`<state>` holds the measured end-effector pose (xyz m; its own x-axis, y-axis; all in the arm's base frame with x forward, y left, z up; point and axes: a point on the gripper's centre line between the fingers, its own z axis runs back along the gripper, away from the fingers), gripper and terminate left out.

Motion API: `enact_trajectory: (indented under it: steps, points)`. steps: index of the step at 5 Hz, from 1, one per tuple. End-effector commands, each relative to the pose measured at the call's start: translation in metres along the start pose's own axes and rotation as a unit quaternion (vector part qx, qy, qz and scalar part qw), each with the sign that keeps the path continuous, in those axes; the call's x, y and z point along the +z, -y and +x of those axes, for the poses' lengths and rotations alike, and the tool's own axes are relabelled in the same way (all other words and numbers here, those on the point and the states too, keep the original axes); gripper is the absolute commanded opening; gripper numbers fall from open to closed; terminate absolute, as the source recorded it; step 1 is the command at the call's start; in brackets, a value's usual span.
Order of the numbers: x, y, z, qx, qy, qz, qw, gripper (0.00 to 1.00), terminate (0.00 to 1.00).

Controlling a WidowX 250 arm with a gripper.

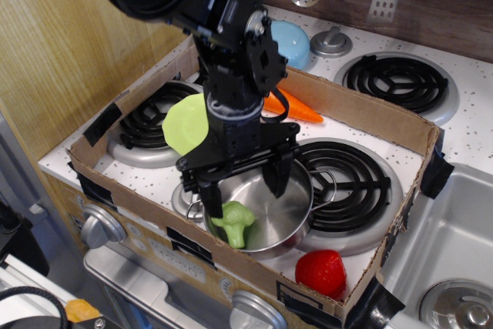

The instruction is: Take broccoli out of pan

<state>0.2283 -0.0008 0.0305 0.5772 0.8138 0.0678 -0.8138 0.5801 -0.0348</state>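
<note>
The light-green toy broccoli (236, 223) lies inside the shiny steel pan (296, 225), against its front-left wall. The pan sits in a cardboard box tray on the toy stove. My gripper (244, 189) hangs open just above the pan, one black finger (211, 199) to the left of the broccoli at the pan's rim, the other over the pan's middle. The fingers do not hold the broccoli. My arm hides the back-left part of the pan.
A lime-green plate (185, 124) and an orange carrot (294, 107) lie behind the pan in the cardboard box (362, 113). A red strawberry (321, 272) sits at the box's front right. Black coil burners (348, 179), a blue bowl (291, 40) and a sink (454, 267) surround it.
</note>
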Motion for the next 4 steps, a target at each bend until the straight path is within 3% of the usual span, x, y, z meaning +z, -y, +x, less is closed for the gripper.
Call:
enact_trajectory:
  steps: [1, 4]
  points:
    - [0.016, 0.001, 0.002, 0.002, 0.022, 0.014, 0.9997, 1.00, 0.00]
    - [-0.004, 0.005, 0.000, 0.001, 0.000, -0.007, 1.0000, 1.00, 0.00]
